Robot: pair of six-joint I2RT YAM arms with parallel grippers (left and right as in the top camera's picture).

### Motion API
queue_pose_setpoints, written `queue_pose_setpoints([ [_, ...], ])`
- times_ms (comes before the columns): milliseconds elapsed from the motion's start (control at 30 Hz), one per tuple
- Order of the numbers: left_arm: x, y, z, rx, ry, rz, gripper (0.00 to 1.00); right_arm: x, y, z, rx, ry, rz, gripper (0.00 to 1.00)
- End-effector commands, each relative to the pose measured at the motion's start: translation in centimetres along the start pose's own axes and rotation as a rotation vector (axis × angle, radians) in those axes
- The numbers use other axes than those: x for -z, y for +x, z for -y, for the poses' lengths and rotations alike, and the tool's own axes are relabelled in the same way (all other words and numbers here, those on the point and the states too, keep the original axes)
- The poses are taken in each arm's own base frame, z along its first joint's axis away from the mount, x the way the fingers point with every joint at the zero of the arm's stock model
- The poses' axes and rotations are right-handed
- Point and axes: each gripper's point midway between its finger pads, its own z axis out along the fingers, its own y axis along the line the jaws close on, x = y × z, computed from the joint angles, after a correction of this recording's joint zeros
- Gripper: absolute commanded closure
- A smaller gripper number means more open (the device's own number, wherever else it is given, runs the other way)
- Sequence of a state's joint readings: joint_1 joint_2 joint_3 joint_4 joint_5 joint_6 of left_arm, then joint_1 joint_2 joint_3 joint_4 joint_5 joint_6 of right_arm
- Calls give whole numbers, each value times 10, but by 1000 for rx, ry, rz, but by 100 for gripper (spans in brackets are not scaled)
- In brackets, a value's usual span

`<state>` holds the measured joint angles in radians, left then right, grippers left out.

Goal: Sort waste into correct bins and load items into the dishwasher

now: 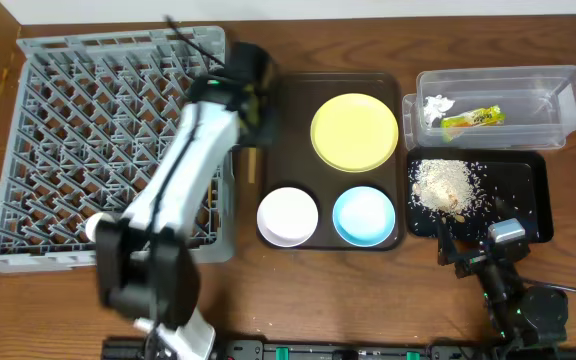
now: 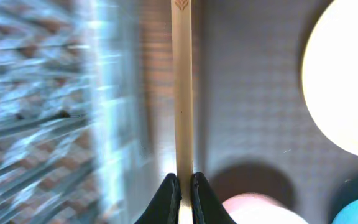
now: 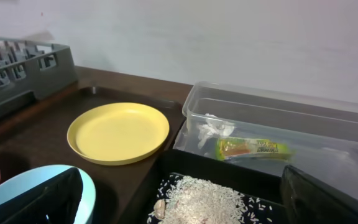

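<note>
From above, the grey dish rack [image 1: 68,140] fills the left side. The brown tray [image 1: 293,90] in the middle holds the yellow plate [image 1: 355,131], white bowl [image 1: 288,215] and blue bowl [image 1: 364,215]. Upper right, the clear tub [image 1: 558,85] holds the tissue [image 1: 436,107] and wrapper [image 1: 473,118] — just below, the black tray [image 1: 533,190] holds rice crumbs [image 1: 443,185].

Left wrist view: the left gripper [image 2: 183,186] is pinched tight on the chopsticks [image 2: 183,93], which run up the middle.

Right wrist view: the right gripper [image 3: 179,205] has its fingers [image 3: 42,199] wide apart at the bottom corners — holding nothing.
</note>
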<state>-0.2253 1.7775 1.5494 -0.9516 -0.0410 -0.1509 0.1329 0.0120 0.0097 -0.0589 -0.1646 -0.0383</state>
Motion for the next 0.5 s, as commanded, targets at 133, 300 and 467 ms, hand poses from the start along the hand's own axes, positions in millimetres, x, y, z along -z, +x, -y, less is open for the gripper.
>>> queue_pose_setpoints([
  [133, 6, 21, -74, 61, -207, -82, 93, 0, 1, 5, 7, 21, 0, 1],
  [300, -14, 30, -87, 77, -221, -130, 89, 0, 1, 5, 7, 21, 0, 1],
  [467, -4, 30, -75, 65, -161, -129, 59, 0, 1, 5, 7, 21, 0, 1],
])
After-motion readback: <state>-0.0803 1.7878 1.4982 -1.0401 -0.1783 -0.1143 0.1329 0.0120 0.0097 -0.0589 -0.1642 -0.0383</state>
